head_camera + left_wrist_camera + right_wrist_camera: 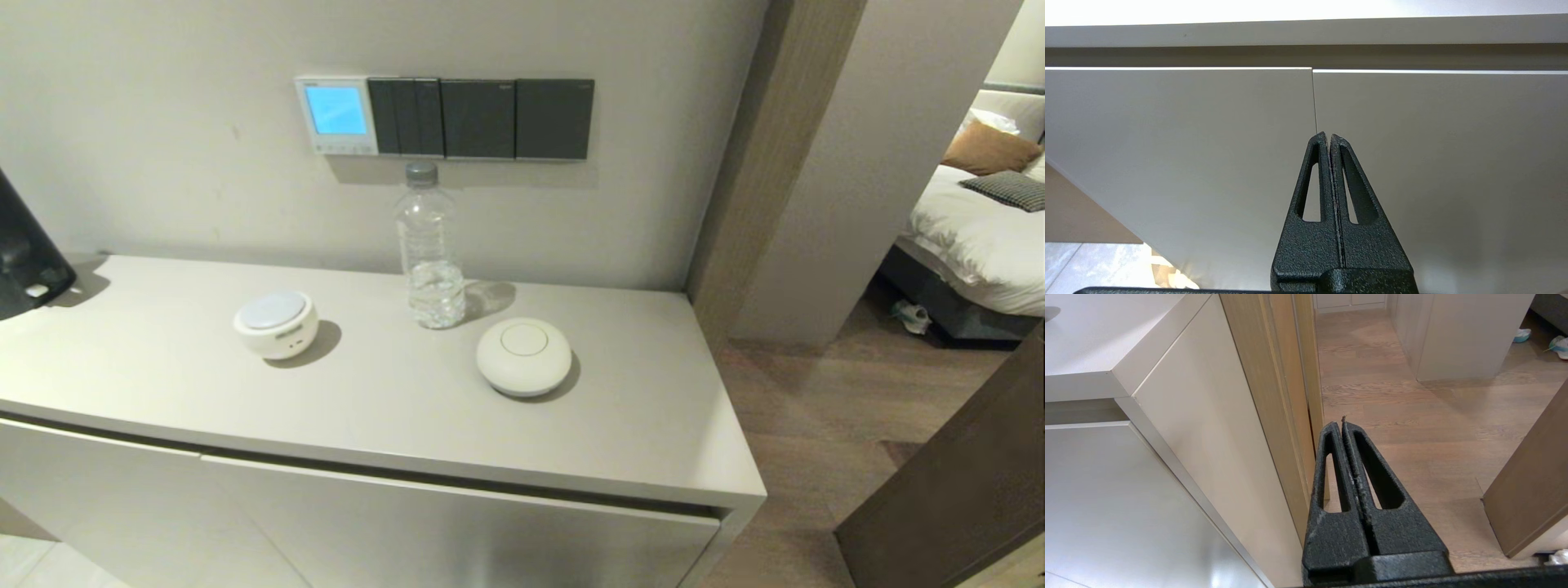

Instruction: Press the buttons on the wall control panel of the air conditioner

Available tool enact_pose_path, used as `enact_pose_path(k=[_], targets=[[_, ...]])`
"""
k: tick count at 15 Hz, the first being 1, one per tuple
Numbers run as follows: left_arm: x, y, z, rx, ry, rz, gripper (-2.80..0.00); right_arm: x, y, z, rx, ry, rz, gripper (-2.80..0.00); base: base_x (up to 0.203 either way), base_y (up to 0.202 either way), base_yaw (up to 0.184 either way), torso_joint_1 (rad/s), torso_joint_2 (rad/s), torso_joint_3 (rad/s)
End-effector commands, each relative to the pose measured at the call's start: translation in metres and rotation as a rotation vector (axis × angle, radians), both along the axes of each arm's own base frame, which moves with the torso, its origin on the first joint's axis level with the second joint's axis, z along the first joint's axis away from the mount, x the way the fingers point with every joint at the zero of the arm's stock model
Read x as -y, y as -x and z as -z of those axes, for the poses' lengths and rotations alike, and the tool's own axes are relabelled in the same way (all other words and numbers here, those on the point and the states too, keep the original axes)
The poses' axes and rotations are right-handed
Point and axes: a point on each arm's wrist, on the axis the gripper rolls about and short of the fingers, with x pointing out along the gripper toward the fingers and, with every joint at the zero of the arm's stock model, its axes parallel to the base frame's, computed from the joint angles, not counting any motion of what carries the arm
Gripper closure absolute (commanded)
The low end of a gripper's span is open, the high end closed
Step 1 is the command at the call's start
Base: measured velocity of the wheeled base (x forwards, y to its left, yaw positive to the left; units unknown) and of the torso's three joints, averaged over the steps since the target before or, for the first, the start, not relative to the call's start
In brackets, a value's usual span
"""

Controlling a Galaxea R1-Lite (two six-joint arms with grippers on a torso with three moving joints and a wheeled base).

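Up on the wall, well above both grippers, small square white plastic thermostat (pixel 336 115) w/ glowing blue screen, pale keys (pixel 343 149) beneath; left gripper (pixel 1328 135) pinched together facing cabinet doors (pixel 1180 134), right gripper (pixel 1342 422) together too, low by cabinet's corner.

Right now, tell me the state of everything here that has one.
Thermostat: screen lit blue.
Buttons: untouched.
Water bottle: upright, capped, partly full.
Cabinet doors: closed.
Left gripper: shut, low before the cabinet.
Right gripper: shut, beside the cabinet's end.
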Motion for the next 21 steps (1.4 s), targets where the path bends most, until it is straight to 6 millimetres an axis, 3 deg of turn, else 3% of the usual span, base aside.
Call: enact_pose_path(k=[1,5,21], targets=[[0.0,-0.0002,0.0006,-0.001,0.004,0.003,0.0,0.0,-0.0003,0.0008,-0.003,0.0,0.0,0.0,0.0,0.0,0.0,0.0,0.0,0.0],[0.0,-0.0002,0.0006,-0.001,0.071,0.002,0.0,0.0,-0.0003,0.0008,-0.003,0.0,0.0,0.0,0.0,0.0,0.0,0.0,0.0,0.0],[0.0,-0.0003,-0.0001,0.012,0.075,0.003,0.0,0.0,-0.0003,0.0008,-0.003,0.0,0.0,0.0,0.0,0.0,0.0,0.0,0.0,0.0]])
